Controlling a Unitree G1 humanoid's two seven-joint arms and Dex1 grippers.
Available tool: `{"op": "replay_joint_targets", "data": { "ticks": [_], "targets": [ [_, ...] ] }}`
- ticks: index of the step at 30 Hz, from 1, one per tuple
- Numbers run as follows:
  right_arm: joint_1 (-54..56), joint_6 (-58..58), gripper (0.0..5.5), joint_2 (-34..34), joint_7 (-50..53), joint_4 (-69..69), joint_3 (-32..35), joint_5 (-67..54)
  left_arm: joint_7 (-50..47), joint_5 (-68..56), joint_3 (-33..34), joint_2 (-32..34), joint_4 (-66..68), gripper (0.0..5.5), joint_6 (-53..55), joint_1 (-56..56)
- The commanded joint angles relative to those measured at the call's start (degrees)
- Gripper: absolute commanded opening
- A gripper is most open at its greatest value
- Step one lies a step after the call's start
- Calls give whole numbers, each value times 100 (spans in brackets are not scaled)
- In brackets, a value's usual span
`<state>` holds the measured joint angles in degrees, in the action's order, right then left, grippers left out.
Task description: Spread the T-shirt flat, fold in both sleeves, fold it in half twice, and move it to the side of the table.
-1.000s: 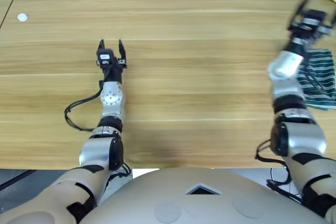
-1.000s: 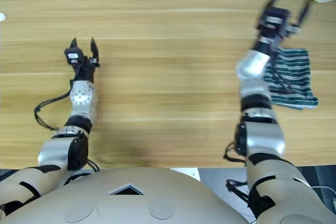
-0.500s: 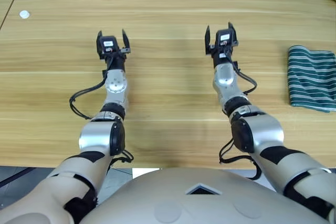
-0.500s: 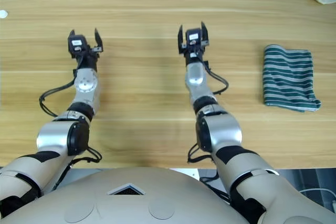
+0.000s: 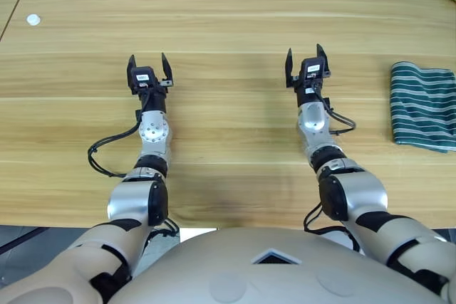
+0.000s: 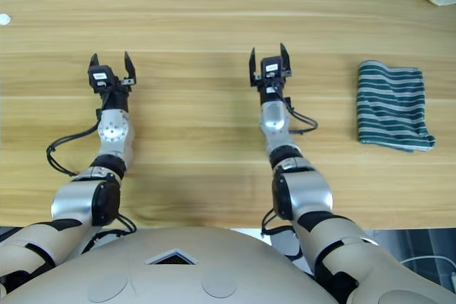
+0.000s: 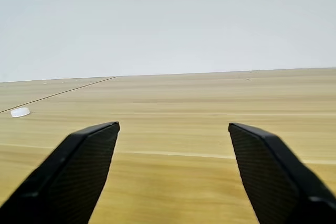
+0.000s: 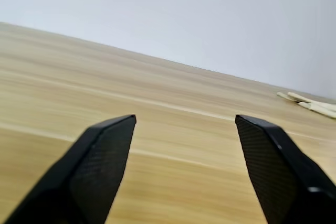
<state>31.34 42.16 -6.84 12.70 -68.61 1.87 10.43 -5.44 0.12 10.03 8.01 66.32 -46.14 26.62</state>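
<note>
Shirt (image 6: 392, 106) is lying folded on the surface (image 6: 214, 5) well out to the right hand's (image 6: 268, 53) right, long axis running the way that hand is pointing, even farther from the left hand (image 6: 109, 60), both hands sitting wide open and empty.

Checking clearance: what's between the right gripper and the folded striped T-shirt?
Only bare tabletop: in the right eye view, plain wood runs from the open right gripper to the T-shirt.
</note>
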Motion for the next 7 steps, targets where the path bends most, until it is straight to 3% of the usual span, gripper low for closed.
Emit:
{"op": "replay_joint_targets", "data": {
  "ticks": [1,5,7],
  "targets": [
    [144,-269,352,-352,273,-197,0,111,346,-205,162,200,230,387,336,257],
    [195,-365,352,-326,190,-366,49,12,1349,-721,438,70,349,387,522,360],
    [125,-298,352,-302,109,-431,203,-170,1347,-633,374,-86,476,387,384,317]
  ]
}}
